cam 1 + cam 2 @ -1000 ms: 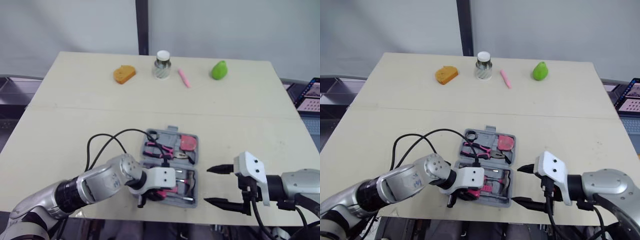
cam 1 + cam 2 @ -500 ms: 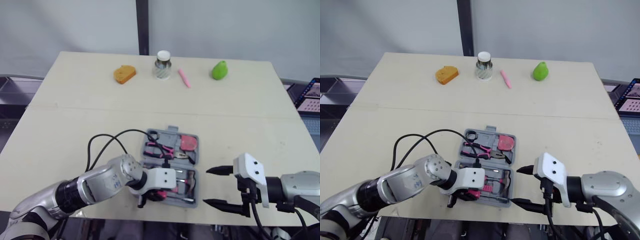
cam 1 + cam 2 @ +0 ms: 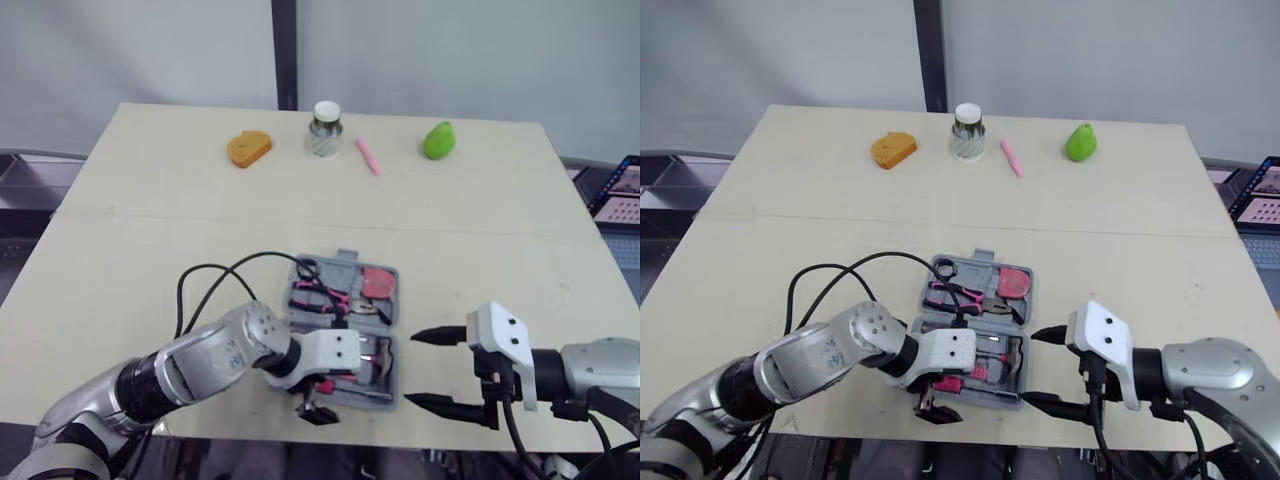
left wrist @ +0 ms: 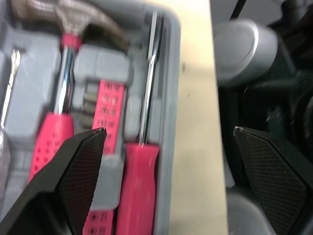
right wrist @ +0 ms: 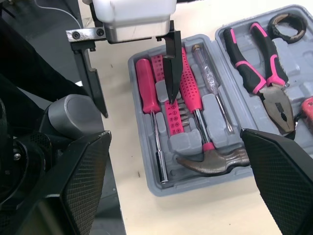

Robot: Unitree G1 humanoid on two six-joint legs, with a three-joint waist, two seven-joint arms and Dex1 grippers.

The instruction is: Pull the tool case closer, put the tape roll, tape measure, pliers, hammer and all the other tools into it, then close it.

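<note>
Tool case (image 3: 343, 262) is lying open at the near edge of the table (image 3: 150, 250), tools (image 5: 191, 104) apparently all inside; left pincer (image 4: 168, 130) and right pincer (image 3: 413, 368) are gaping wide, empty; closing remaining.

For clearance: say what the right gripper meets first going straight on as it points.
Probably the tool case, at its side wall beside the hammer head, with bare table between. Height is unclear, so the open right gripper might skim over the rim.

No writing or label is legible anywhere.
</note>
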